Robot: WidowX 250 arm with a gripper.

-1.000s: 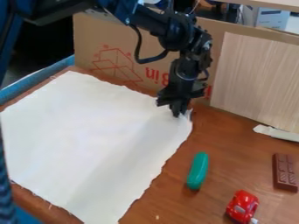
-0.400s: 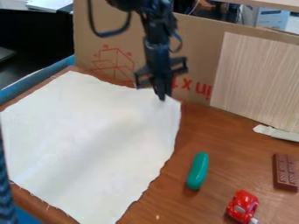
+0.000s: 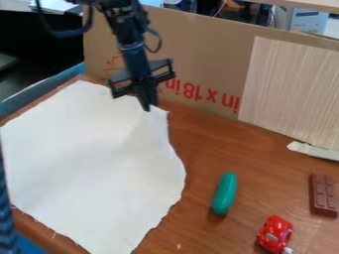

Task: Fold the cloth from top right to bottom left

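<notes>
"From the fixed camera, where was the tool?"

"Well beyond the green toy and to its left, hanging down at a slight tilt. The black arm came in from the top edge, to the left of the toy too."

"Was it gripping anything?"

"Yes, its fingers were together, clamped on the cloth by the far corner on the side towards the toy."

"And the rest of the cloth?"

"It lay to the left of the toy, apart from it, spread over much of the surface. Soft creases ran down from the held corner, and the edge facing the toy curved in and out. Most of the sheet was open, with no finished fold across it."

"What stood beyond the toy?"

"A cardboard panel with red print, upright, behind the tool. Beyond the toy and to its right, a pale board stood against that panel, and a white strip lay near the board's foot."

"Anything closer by?"

"A red car sat nearer the camera than the toy, a bit to its right. The chocolate bar lay further right of the toy, about level with it."
</notes>
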